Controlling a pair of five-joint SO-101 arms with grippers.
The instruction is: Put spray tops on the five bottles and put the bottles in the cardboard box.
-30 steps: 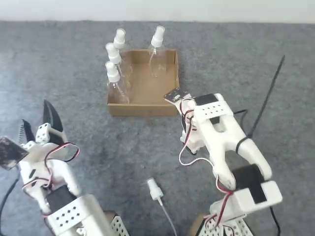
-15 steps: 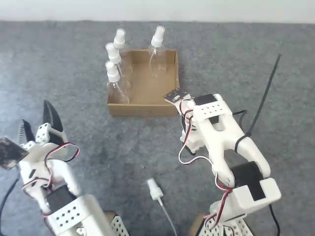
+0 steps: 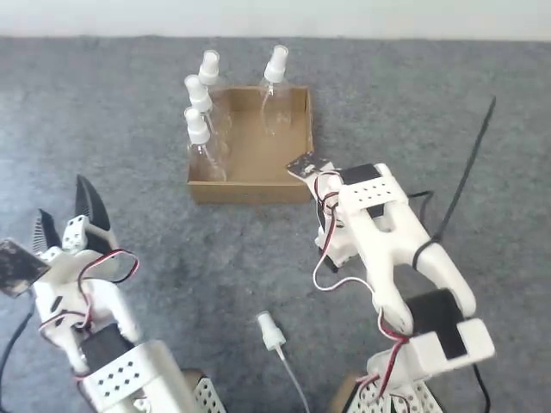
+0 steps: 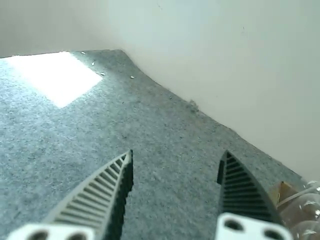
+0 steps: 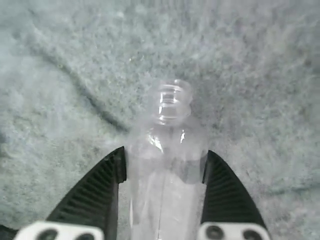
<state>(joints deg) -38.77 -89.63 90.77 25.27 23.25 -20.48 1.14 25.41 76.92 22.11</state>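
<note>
One capless bottle [image 5: 169, 135], seemingly gripped by right claw [image 5: 164, 159].

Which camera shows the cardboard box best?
The high view: the whole box sits in plain sight with four topped bottles inside. The left wrist view catches a brown corner of it. The right wrist view faces a topless bottle in the right gripper.

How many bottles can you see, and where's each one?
5. Four capped ones stand in the box: three along its left side, one at its far right. An uncapped bottle sits in the right end effector.
</note>
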